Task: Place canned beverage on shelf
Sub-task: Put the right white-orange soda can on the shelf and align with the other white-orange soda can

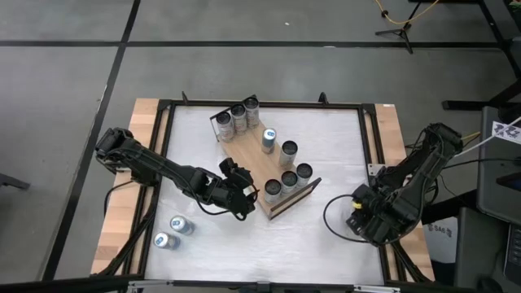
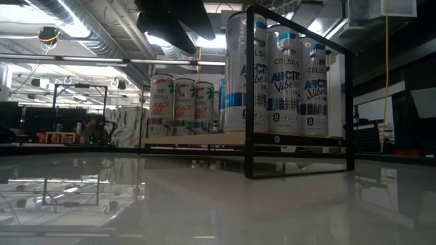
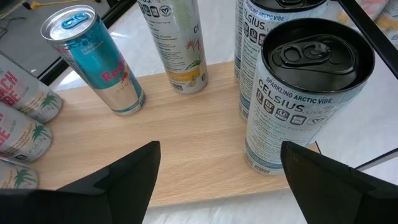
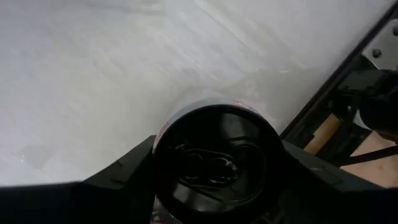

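Observation:
The shelf point(image 1: 259, 167), a light wooden board with black wire rails, lies slantwise mid-table and carries several upright cans. My left gripper point(image 1: 244, 195) is open and empty over the board's near-left edge. In its wrist view point(image 3: 217, 180) a black-lidded Celsius can point(image 3: 308, 93) stands just beyond one finger, with a Red Bull can point(image 3: 93, 59) farther off. My right gripper point(image 1: 361, 216) is near the table's right edge, shut on a black-lidded can point(image 4: 214, 162). My right gripper has the can's upper side wall point(image 4: 163, 134) between its two fingers point(image 4: 121, 180), one on each side of the can. The fingers come from above, pointing down. The can is upright with its lid up. Whether its base rests on the table does not show.
Two loose cans point(image 1: 181, 225) point(image 1: 165, 241) stand on the white table at the near left. A black frame point(image 1: 370, 138) borders the tabletop. The low view shows three Celsius cans point(image 2: 286, 82) behind the shelf's wire rail point(image 2: 351, 102) and three peach cans point(image 2: 180, 105) farther back.

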Controlling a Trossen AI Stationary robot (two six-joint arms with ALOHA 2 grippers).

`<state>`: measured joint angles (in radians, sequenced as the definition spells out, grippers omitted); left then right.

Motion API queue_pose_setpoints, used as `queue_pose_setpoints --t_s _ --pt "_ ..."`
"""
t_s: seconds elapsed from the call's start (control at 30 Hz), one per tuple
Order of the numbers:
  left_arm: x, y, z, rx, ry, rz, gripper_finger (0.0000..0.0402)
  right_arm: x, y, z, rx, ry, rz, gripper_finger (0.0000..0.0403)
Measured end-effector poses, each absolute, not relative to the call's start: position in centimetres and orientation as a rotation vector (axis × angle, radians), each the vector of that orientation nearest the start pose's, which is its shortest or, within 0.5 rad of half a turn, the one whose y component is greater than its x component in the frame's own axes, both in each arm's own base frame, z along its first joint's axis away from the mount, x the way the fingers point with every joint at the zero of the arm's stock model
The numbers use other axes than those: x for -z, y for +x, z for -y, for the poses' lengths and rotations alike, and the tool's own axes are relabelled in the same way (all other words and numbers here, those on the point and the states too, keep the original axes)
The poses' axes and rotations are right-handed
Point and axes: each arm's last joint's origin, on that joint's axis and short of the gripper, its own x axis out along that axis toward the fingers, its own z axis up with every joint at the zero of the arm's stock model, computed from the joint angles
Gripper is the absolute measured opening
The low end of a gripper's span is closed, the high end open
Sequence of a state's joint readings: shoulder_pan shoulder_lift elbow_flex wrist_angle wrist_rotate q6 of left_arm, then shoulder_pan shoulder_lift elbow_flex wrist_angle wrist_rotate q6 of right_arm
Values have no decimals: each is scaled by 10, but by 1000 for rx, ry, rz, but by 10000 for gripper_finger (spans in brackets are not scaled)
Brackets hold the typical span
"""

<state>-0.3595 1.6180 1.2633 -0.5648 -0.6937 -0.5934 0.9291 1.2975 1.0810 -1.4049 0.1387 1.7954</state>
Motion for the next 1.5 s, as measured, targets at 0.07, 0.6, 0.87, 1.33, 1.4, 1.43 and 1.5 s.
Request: queue_pose_setpoints --t_s 0.07,0.6,0.87,1.33,1.4,1.43,1.5 --pt "-267 323 101 -526 -93 -667 325 -272 122 -156 690 592 -1339 249" --pt "-267 323 101 -525 -93 -666 325 -349 151 -137 343 452 -1293 247" --pt "-267 323 101 -525 -93 -666 325 -393 165 -116 103 318 -1196 247" --pt "-267 323 101 -528 -100 -664 325 -469 186 -72 -183 27 -861 248" --pt "-267 323 101 -528 -100 -664 325 -476 194 -67 -219 -25 -837 248" --pt "-267 323 101 -527 -100 -664 325 -478 199 -64 -235 -50 -832 248" --pt "-267 323 101 -528 -100 -664 325 -483 209 -59 -273 -100 -815 248"
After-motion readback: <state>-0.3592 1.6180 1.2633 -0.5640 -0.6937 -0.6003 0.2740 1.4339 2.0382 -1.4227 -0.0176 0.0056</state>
